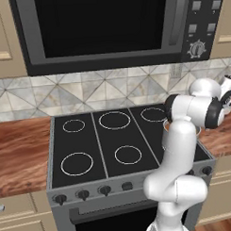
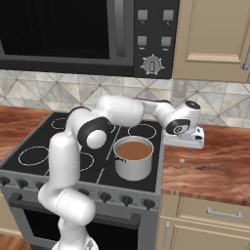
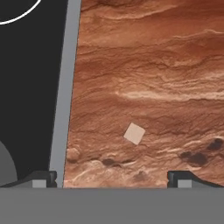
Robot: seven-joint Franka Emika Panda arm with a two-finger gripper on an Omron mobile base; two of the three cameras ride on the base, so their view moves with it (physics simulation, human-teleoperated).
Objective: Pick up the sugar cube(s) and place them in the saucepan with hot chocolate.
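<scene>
**Wood counter, open gripper above 1 sugar cube**

Wood-grain counter (image 2: 215,166) runs on both sides of a black stove (image 1: 104,146), with a microwave (image 1: 105,28) mounted above and a tiled backsplash behind. From the base, the arm (image 2: 73,161) rises, bends at a dark elbow, then reaches out level across the stove to its right, ending over the counter just past the stove's edge. Its hand is turned down toward the wood. The gripper (image 3: 112,177) hangs above the counter with its 2 fingers spread wide and nothing between them.

A sugar cube (image 3: 134,133) lies on the counter, just right of the stove's grey edge strip, apart from the gripper. In the hand view it sits as a small pale square rotated like a diamond, corners pointing up and down the frame; it has no clear long axis. In the right base view it shows as a tiny pale speck on the wood below the hand.

The saucepan (image 2: 133,158) stands upright on the stove's front right part, near the stove's right edge and filled with brown liquid nearly to the rim. Its dark handle points left toward the arm.
</scene>
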